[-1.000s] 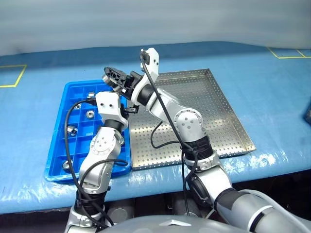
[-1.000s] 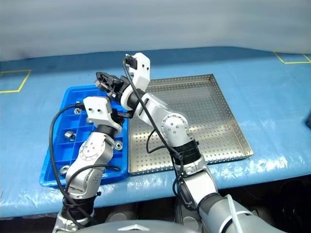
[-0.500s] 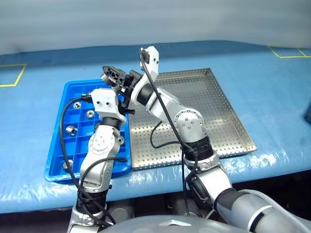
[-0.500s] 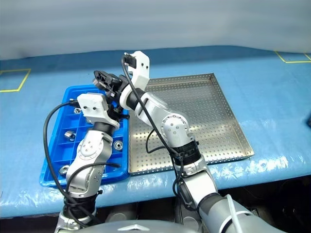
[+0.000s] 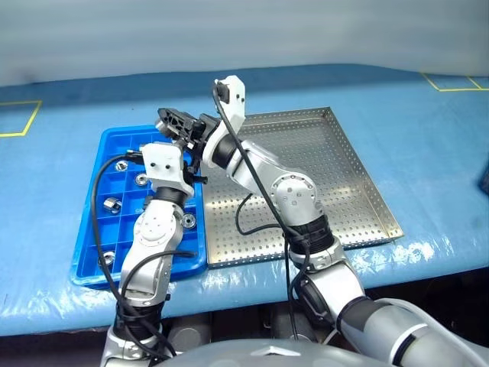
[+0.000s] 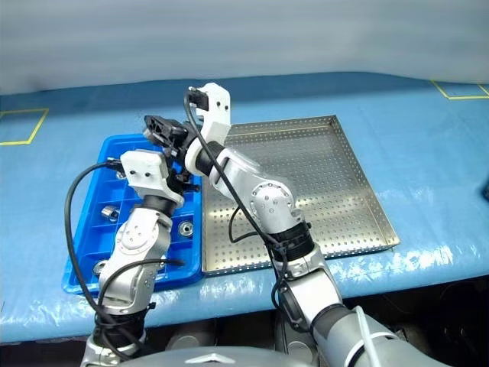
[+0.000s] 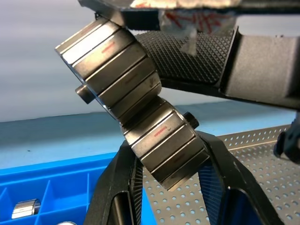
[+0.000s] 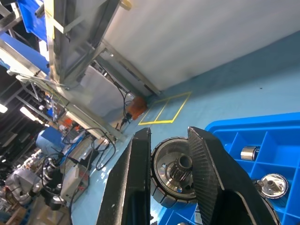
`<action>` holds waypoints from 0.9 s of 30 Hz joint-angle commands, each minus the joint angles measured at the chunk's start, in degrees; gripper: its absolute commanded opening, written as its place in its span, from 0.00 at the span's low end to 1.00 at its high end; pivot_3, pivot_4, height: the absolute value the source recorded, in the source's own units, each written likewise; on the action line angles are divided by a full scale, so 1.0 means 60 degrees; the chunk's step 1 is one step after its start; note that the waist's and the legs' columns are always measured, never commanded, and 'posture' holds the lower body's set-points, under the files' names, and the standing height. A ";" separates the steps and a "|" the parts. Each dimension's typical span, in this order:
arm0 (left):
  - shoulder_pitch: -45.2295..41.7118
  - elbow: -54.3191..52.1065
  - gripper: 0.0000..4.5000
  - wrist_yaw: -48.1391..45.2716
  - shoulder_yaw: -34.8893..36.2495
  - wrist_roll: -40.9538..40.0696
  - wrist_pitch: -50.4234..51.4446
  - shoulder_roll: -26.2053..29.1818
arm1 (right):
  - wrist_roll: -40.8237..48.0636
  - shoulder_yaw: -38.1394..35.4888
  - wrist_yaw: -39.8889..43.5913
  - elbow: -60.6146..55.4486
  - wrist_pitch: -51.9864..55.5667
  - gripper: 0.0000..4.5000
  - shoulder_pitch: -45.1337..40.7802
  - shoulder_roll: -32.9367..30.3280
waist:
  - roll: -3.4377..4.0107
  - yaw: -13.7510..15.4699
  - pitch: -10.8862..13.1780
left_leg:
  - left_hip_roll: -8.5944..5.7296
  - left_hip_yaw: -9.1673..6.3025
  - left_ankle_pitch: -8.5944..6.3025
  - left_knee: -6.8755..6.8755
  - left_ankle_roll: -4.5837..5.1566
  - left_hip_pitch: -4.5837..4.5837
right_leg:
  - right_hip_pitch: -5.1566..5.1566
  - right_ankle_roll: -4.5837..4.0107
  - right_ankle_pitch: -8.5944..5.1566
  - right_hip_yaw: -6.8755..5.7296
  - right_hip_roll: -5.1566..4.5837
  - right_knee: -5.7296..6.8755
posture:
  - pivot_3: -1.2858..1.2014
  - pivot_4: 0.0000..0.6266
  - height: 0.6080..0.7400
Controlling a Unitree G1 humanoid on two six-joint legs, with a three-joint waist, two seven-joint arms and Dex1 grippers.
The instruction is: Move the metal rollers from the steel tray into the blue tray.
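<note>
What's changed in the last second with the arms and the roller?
The left gripper edged up and left to the metal roller and now clasps its lower end. The right gripper kept its hold above the blue tray; nothing else moved.

Before me lies a table [image 5: 428, 138] under a blue cover with yellow tape marks — two trays rest on it side by side, touching: the blue tray [image 5: 92, 252] on my left, the steel tray [image 5: 344, 168] on my right.
</note>
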 commanded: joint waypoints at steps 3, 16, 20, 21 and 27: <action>0.0353 -0.0357 0.30 -0.0495 0.0104 0.0361 0.0251 0.0581 | -0.0371 -0.0041 0.0457 -0.0375 0.0035 0.18 -0.0366 0.0788 | 0.0000 0.0005 0.0000 | 0.0000 0.0000 0.0000 0.0000 0.0000 0.0000 | 0.0000 0.0000 0.0000 0.0000 -0.0001 0.0000 | 0.61 0.24 1.00; 0.0370 -0.0797 0.30 -0.2212 -0.0296 0.1271 0.1417 0.2905 | -0.1129 -0.0169 0.1284 -0.0637 0.0172 0.18 -0.0443 0.0566 | 0.0003 -0.0011 0.0002 | 0.0000 -0.0002 0.0000 -0.0004 -0.0001 -0.0001 | -0.0006 0.0000 0.0000 -0.0002 0.0000 0.0001 | 0.61 0.24 1.00; 0.0445 -0.1252 0.30 -0.2663 -0.0022 0.1622 0.1791 0.3768 | -0.1261 -0.0236 0.1424 -0.0703 0.0222 0.18 -0.0423 0.0611 | 0.0005 -0.0023 0.0003 | 0.0000 -0.0002 0.0000 -0.0007 -0.0001 -0.0001 | -0.0008 0.0000 0.0000 -0.0002 0.0000 0.0002 | 0.61 0.24 1.00; 0.0494 -0.1369 0.30 -0.2719 0.0090 0.1643 0.1864 0.3877 | -0.1278 -0.0249 0.1444 -0.0710 0.0234 0.18 -0.0414 0.0625 | 0.0006 -0.0024 0.0004 | 0.0001 -0.0002 0.0000 -0.0007 -0.0001 -0.0001 | -0.0009 0.0000 -0.0001 -0.0003 0.0000 0.0001 | 0.61 0.24 1.00; 0.0934 -0.2165 0.30 -0.2704 0.0991 0.1136 0.2422 0.3515 | -0.1371 -0.0285 0.1570 -0.0681 0.0273 0.18 -0.0373 0.0685 | 0.0008 -0.0007 0.0005 | 0.0000 -0.0001 0.0000 -0.0010 -0.0001 -0.0003 | -0.0012 0.0000 -0.0001 -0.0005 -0.0006 -0.0001 | 0.62 0.24 1.00</action>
